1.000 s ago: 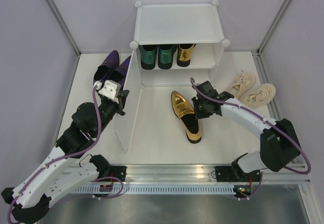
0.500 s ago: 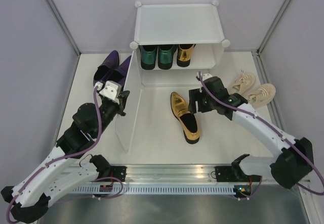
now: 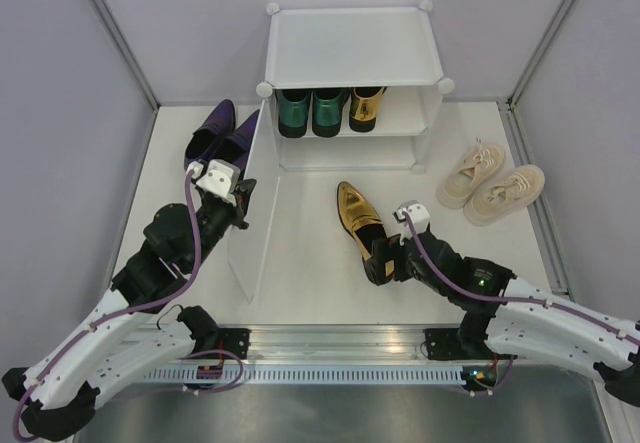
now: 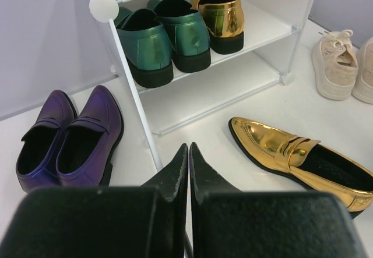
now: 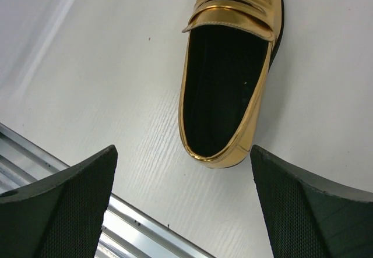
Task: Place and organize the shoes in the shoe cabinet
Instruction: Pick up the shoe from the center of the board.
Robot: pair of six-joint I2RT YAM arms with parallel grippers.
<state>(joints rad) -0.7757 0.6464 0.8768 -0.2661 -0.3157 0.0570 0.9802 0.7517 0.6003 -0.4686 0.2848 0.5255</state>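
Observation:
The white shoe cabinet (image 3: 350, 48) stands at the back with its door panel (image 3: 250, 213) swung open. On its upper shelf sit two green loafers (image 3: 310, 111) and one gold loafer (image 3: 366, 106). The other gold loafer (image 3: 358, 221) lies on the floor in front. My right gripper (image 3: 385, 260) is open wide just behind this loafer's heel (image 5: 227, 95), touching nothing. My left gripper (image 3: 243, 201) is shut, its fingertips (image 4: 189, 153) at the door's edge. Purple shoes (image 3: 218, 133) lie left of the cabinet. Beige sneakers (image 3: 492, 183) lie to the right.
A metal rail (image 3: 330, 341) runs along the near edge, close under my right gripper. The lower shelf (image 4: 215, 86) holds nothing. Grey walls close in the left, right and back sides.
My right gripper has opened wide and drawn back from beside the gold loafer to behind its heel. The loafer's heel has shifted slightly left. The left arm has not moved.

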